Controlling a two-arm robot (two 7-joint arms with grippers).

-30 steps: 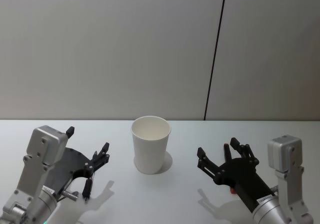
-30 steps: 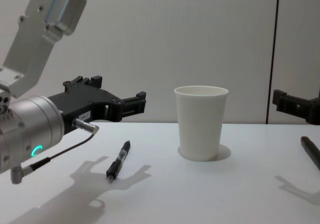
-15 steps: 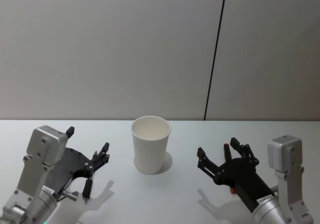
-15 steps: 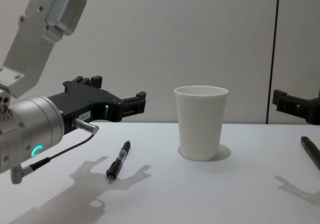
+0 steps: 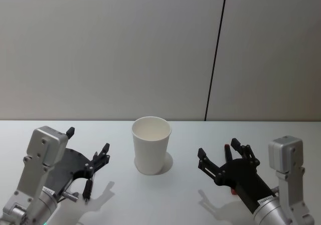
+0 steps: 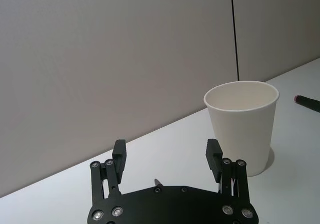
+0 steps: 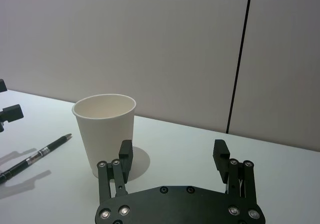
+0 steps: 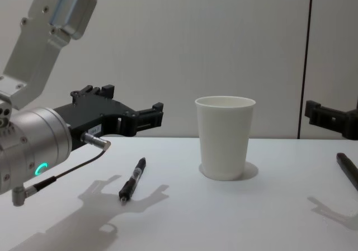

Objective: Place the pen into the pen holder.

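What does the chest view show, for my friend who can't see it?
A white cup stands in the middle. A black pen lies to its left, below the open left tool; the right tool hangs at the right edge.

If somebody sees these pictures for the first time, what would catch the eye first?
The white paper cup stands upright in the middle of the table, with no pen in it. The left gripper and the right gripper hover open on either side of it. A black pen lies on the table to the cup's left, near the left gripper.
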